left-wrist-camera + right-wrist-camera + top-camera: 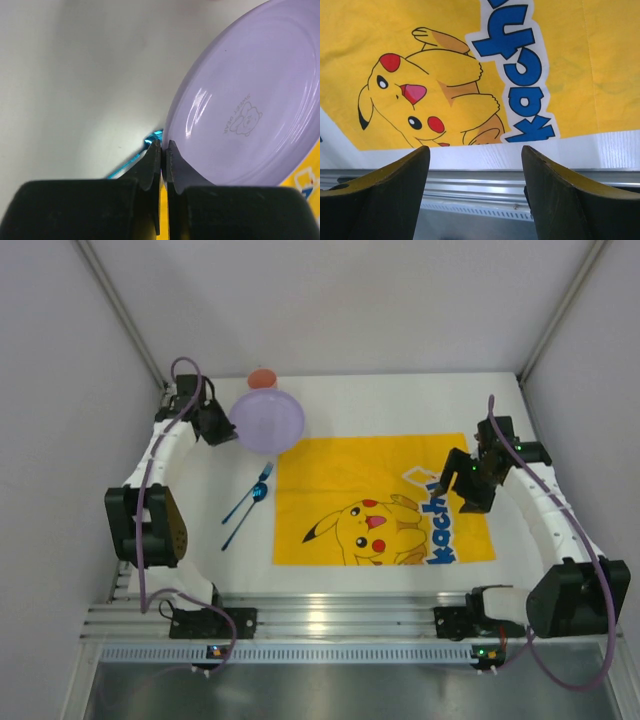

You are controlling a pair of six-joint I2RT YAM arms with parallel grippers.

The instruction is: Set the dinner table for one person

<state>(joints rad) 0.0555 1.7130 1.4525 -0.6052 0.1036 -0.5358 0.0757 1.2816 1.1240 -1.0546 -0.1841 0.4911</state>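
My left gripper (232, 429) is shut on the rim of a lilac plate (268, 421) and holds it tilted above the white dinner table (400, 400), at the far left corner of the yellow Pikachu cloth (380, 502). In the left wrist view the fingertips (172, 150) pinch the plate's edge (245, 105). A blue fork (250, 493) and blue spoon (243, 515) lie on the table left of the cloth. My right gripper (447, 483) is open and empty above the cloth's right part; its view shows the cloth (470, 75) and the table's aluminium rail (475, 182).
An orange-red cup (262, 379) stands behind the plate at the back. Grey walls enclose the table on three sides. The blue fork's end (152, 139) shows under the plate in the left wrist view.
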